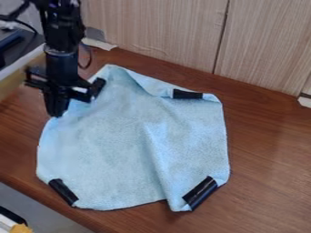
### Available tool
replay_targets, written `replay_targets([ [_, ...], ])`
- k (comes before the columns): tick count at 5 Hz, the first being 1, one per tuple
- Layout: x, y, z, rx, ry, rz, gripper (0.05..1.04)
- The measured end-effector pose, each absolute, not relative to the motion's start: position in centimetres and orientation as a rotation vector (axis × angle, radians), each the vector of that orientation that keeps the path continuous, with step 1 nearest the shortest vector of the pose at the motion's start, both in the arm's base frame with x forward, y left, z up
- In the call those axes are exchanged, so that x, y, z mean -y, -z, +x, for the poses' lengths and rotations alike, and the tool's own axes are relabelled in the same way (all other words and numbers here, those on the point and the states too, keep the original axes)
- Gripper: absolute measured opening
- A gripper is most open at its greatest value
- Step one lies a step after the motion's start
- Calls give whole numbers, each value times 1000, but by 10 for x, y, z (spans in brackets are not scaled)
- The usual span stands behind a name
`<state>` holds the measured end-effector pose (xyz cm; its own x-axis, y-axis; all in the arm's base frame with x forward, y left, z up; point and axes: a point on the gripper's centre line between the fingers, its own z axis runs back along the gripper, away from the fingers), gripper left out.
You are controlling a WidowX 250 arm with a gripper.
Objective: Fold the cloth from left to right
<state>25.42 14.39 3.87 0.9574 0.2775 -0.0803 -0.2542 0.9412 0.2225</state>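
Pale blue cloth [115, 145] on brown wooden tabletop [267, 159], a soft ridge running down its middle toward the near edge (rumpled, not flat). Black strips at its near-left corner [63, 192], near-right corner [200, 193] and far-right corner [188, 94]. Gripper [57, 111] hangs over the cloth's upper-left edge; cannot tell whether its fingers are apart, together or clamped on cloth. Wood-grain panel [164, 27] behind. Yellow piece [21, 228] at the lower-left edge of view, beside something white, mostly cut off.
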Motion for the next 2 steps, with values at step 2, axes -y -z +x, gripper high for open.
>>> replay_targets([
  [2,-99,-67,272,-48,-217,164,54],
])
